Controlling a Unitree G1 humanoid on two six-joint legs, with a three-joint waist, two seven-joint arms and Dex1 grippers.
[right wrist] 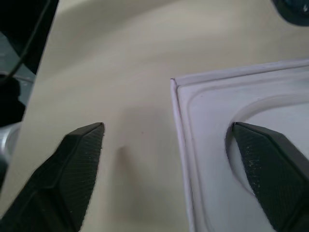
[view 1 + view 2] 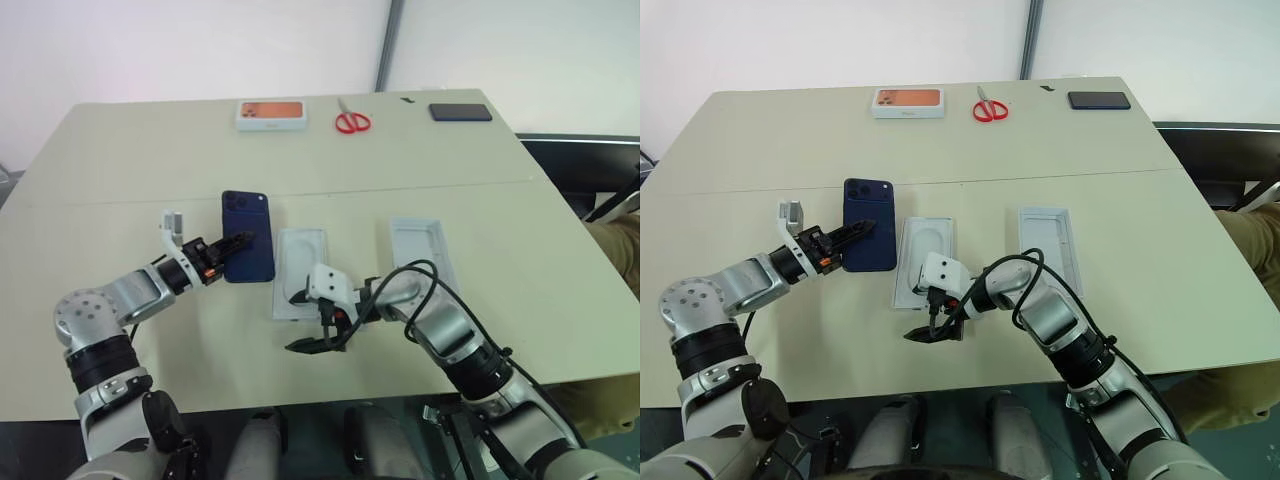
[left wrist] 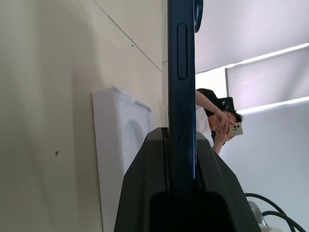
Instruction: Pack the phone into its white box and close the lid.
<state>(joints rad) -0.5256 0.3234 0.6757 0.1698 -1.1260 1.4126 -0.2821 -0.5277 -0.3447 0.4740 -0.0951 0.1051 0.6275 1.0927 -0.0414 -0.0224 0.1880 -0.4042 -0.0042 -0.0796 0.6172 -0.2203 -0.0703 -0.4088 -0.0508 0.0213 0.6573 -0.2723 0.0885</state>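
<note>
Your right gripper [image 2: 318, 343] gapes wide over the near end of a white tray [image 2: 300, 272]. Your left gripper [image 2: 238, 243] pinches the phone [image 2: 247, 236] edgewise above the counter [image 2: 120, 160].

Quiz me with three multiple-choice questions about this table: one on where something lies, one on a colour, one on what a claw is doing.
1. Where do the red scissors lie?
A. Between the orange-topped box and the black slab
B. At the table's near edge
C. Inside a white tray

2. What colour is the phone in the left gripper?
A. Red
B. Dark blue
C. White

3. How does the right gripper stand?
A. Shut on the scissors
B. Shut on a cable
C. Open, holding nothing

Answers:
1 A: they sit along the far edge between those two.
2 B: its back shows navy.
3 C: its fingers stand apart with nothing between them.
</note>
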